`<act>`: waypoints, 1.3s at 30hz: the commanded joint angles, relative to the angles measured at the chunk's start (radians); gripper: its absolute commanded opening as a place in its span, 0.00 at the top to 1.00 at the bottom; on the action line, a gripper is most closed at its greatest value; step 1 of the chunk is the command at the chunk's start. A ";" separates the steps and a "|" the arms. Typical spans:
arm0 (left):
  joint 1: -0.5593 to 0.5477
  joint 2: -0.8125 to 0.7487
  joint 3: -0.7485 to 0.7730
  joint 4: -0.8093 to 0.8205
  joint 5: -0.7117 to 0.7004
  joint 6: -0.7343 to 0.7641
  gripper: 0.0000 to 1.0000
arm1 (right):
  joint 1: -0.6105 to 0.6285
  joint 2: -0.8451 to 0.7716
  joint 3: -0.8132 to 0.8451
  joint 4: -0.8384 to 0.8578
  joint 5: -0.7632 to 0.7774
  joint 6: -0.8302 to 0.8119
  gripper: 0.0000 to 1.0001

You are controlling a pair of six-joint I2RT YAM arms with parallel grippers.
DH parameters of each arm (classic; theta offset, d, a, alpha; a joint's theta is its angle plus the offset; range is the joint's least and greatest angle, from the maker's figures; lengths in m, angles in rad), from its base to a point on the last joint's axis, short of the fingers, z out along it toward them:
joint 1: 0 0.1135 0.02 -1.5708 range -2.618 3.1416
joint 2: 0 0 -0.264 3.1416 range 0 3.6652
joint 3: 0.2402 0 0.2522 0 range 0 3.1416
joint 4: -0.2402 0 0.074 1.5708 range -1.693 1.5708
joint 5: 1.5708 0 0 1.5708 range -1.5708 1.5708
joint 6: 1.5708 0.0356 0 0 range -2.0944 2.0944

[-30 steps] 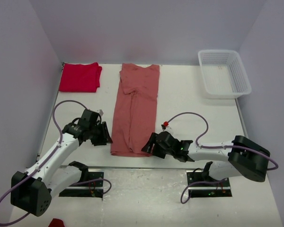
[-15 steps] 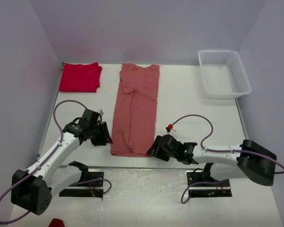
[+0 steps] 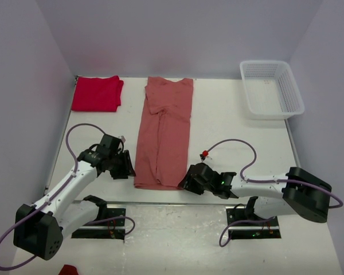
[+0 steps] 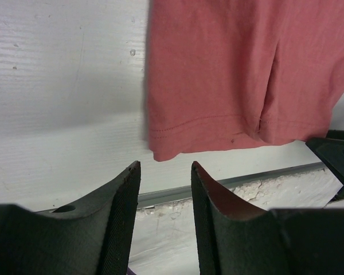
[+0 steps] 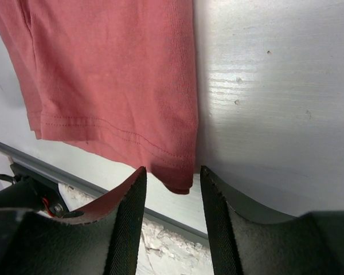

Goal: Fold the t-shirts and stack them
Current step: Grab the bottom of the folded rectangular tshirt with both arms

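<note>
Pink tee (image 3: 163, 134): flat on the table (image 3: 235, 123), folded into a long strip; collar end far from the arms, hem at the table's near edge.
Red tee (image 3: 96, 94): folded, lying off the pink tee's far-left side, clear of it.
Left gripper (image 3: 130, 169): low over the table, just beside the pink tee's near-left hem corner.
Left fingers (image 4: 117, 217): apart, with only bare table between them; the hem corner lies just past the tips, not touching.
Right gripper (image 3: 183, 182): low at the pink tee's near-right hem corner.
Right fingers (image 5: 123, 223): apart, one tip on each side of the corner; the corner's point reaches into the gap. Daylight shows on both sides of the cloth, so it is not pinched.
Basket (image 3: 293, 91): white mesh, off the pink tee's far-right side, well apart from it.
Hem: stitched edge flat on the left, slightly curled under at the right corner.
</note>
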 commanded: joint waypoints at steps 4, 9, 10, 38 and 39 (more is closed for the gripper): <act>0.005 -0.006 -0.011 0.004 -0.010 0.002 0.57 | 0.008 0.047 0.009 -0.047 0.056 0.009 0.67; 0.005 -0.011 -0.029 0.004 0.002 -0.003 0.53 | 0.006 0.049 0.005 -0.044 0.053 0.010 1.00; 0.005 -0.012 -0.035 0.007 0.007 -0.003 0.52 | 0.008 0.049 0.004 -0.046 0.053 0.010 1.00; -0.016 0.098 -0.109 0.151 0.088 -0.049 0.51 | 0.008 0.007 -0.008 -0.058 0.065 -0.002 1.00; -0.016 0.103 -0.109 0.157 0.087 -0.050 0.51 | 0.006 0.006 -0.010 -0.060 0.065 -0.002 1.00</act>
